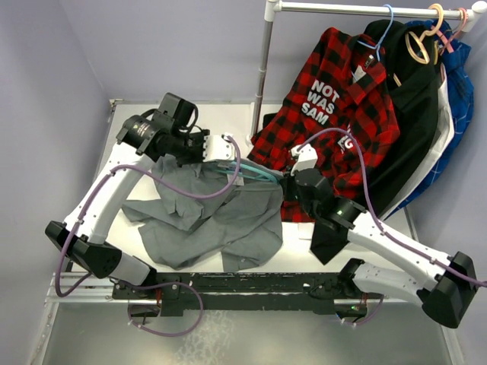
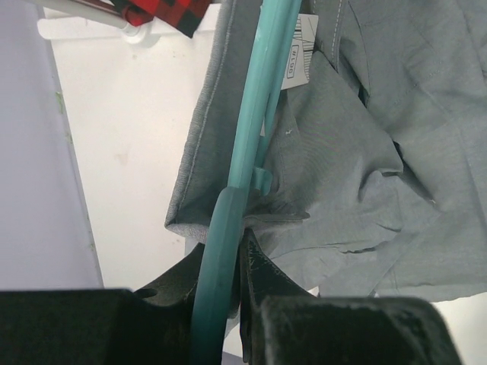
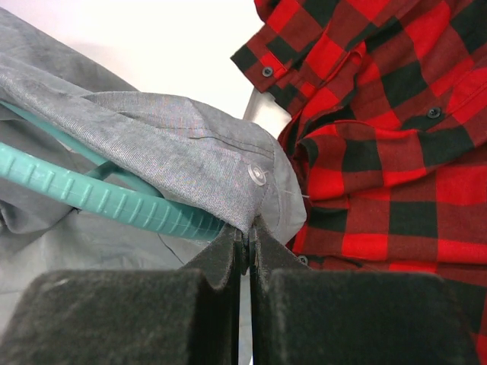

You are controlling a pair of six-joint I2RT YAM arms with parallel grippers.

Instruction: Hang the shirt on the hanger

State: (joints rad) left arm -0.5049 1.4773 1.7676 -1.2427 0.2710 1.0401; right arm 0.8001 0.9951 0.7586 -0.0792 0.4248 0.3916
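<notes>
**A:** Nearest us, most of the shirt (image 1: 221, 224) lies rumpled on the desk (image 1: 137, 129). Why do we grip it in only two spots?

**B:** We judge that we are midway through threading it. Our left fingers (image 2: 247, 257) are clamped on the hanger (image 2: 259, 114), which runs up over the grey cloth beside the label (image 2: 300, 53). That grip should keep the frame from sliding while cloth is drawn over it.

**A:** And the other side?

**B:** Our right fingers (image 3: 256, 245) are pressed together on the shirt's front edge, just below a clear button (image 3: 257, 175). The hanger's ribbed arm lies under that fold. We think this pinch is meant to pull the shoulder over the hanger's end.

**A:** So where is the shirt?

**B:** The neck end is raised between our two arms and lies partly over the hanger. The body and sleeves are on the desk, so we would not call it hung yet.

**A:** And farther back?

**B:** The plaid shirt (image 1: 335, 114) hangs from the rail (image 1: 358, 9). Its lower part is just beside our right fingers, and we could snag it.
</notes>
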